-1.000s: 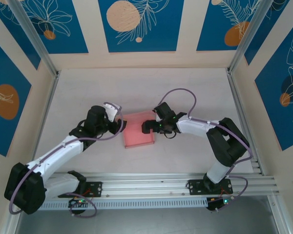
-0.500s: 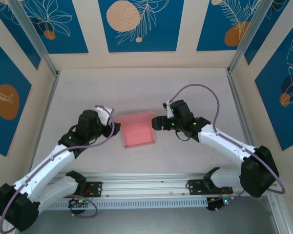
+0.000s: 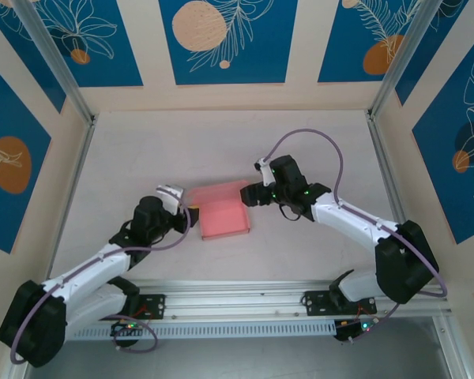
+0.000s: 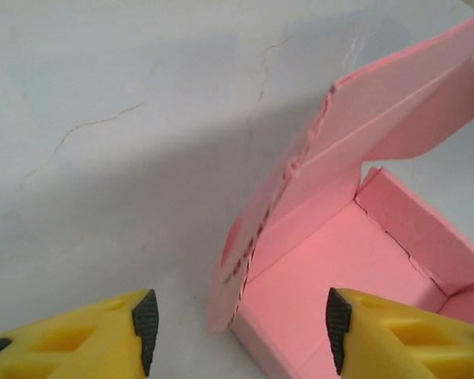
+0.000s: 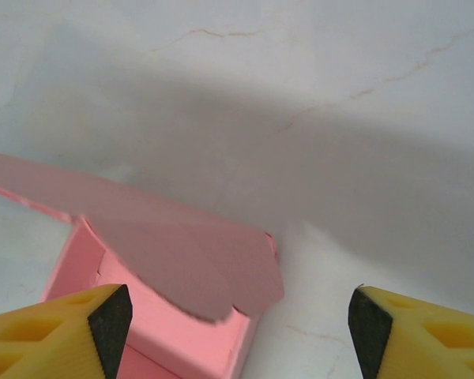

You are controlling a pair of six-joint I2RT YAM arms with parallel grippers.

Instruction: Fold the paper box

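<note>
Top external: paper box (image 3: pixel 223 219) on marbled table (image 3: pixel 300 142).

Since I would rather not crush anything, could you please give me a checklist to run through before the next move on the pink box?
1. Pale pink paper box sits flat on the white marbled table: ok.
2. Side walls of the tray folded up and standing: ok.
3. Hinged lid closed over the tray: not ok, it is raised and tilted.
4. Left claw open and empty, at the box's corner: ok.
5. Right claw open and empty, above the lid's free end: ok.
</note>
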